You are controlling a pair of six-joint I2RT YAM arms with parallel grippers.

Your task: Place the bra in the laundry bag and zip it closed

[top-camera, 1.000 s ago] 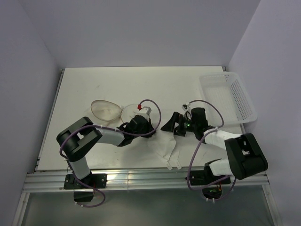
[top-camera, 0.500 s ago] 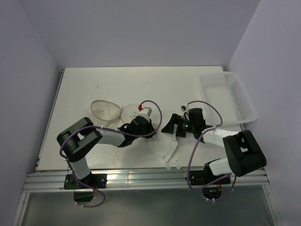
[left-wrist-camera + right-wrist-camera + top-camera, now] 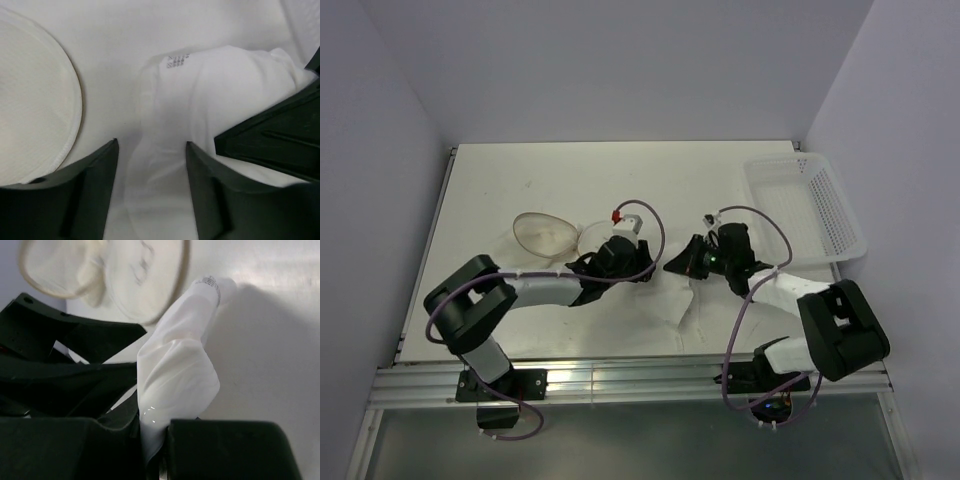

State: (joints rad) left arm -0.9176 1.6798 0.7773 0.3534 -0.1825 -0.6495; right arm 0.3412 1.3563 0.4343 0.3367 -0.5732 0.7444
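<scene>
The bra [image 3: 670, 300] is a crumpled white cloth lying near the front of the table between my two grippers. My right gripper [image 3: 682, 268] is shut on one fold of it; in the right wrist view the bra [image 3: 175, 365] rises in a bunched peak out of the closed gripper [image 3: 154, 432]. My left gripper [image 3: 151, 145] stands open just to the left, its fingers [image 3: 85, 190] straddling a thin part of the bra [image 3: 225, 85] without pinching it. The laundry bag [image 3: 548, 233] lies flattened to the left, its round tan-rimmed faces [image 3: 35, 120] spread side by side.
A white perforated plastic basket [image 3: 810, 205] sits at the table's right edge. The white table [image 3: 620, 180] is enclosed by pale walls at the back and both sides. Purple cables loop over both arms.
My right gripper has closed on the bra and my left gripper has opened, letting go of it. The cloth has been drawn up and bunched between them; the left gripper has risen a little.
</scene>
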